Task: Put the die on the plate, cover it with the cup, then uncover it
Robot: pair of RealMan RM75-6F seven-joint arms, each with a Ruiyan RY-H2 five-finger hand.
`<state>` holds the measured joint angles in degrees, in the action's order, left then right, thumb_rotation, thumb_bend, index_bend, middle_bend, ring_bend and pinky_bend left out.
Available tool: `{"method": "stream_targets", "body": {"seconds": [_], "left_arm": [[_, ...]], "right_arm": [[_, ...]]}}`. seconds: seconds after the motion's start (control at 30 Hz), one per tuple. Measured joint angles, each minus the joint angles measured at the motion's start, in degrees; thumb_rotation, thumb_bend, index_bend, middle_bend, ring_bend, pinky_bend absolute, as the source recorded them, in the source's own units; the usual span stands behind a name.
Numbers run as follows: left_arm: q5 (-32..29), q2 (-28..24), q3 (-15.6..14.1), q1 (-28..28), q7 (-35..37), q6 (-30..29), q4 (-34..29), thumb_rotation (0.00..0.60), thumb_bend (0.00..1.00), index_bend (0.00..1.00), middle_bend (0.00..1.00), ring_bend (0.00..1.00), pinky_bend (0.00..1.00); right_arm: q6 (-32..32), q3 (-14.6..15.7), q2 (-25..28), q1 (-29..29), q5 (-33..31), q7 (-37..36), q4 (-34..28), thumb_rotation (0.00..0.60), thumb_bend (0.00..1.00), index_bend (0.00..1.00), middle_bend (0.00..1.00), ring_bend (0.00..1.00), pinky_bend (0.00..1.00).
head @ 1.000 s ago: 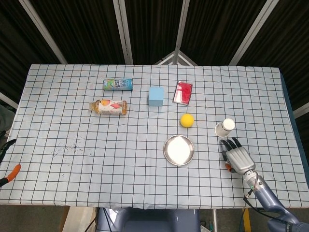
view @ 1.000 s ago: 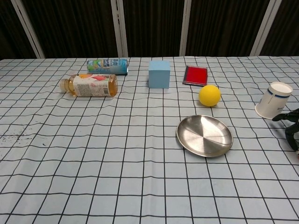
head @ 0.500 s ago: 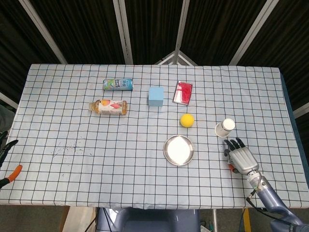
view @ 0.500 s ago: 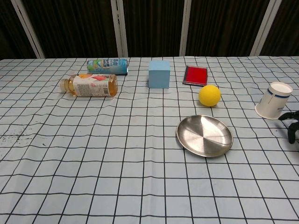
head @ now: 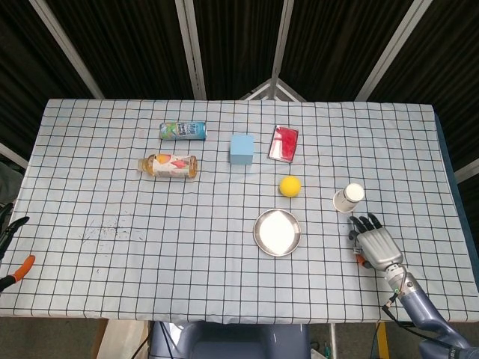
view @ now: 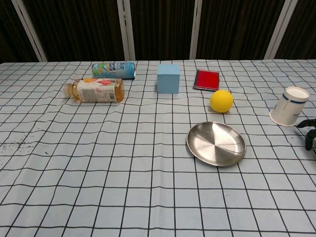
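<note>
While the right hand (head: 376,241) lies empty with fingers spread, the one paper cup (head: 349,197) sits just ahead of its fingertips, probably within reach for covering. One steel plate (head: 278,232) lies bare to its left; one blue die (head: 241,148) rests well beyond.

Grey robot hand (head: 376,243), black fingertips, blue-grey forearm

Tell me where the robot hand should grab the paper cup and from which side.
Wrap the paper cup around its tapered side wall, about mid-height, coming from the near right, where the right robot hand waits with spread fingers. The cup stands on its own, nothing crowding it.
</note>
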<state>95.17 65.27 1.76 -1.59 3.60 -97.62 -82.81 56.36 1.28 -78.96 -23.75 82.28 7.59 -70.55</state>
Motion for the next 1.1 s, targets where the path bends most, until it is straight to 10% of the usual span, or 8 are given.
{"method": "stream_targets", "body": {"seconds": [1.1], "left_arm": [[0.5,0.0,-0.4,-0.3,-0.2,0.6,-0.2,0.600,0.38,0.18,0.00,0.00,0.02]], "right_arm": [[1.3,0.1,-0.3,0.4,0.8,-1.1,0.1,0.600,0.36,0.55,0.12,0.11,0.00]]}}
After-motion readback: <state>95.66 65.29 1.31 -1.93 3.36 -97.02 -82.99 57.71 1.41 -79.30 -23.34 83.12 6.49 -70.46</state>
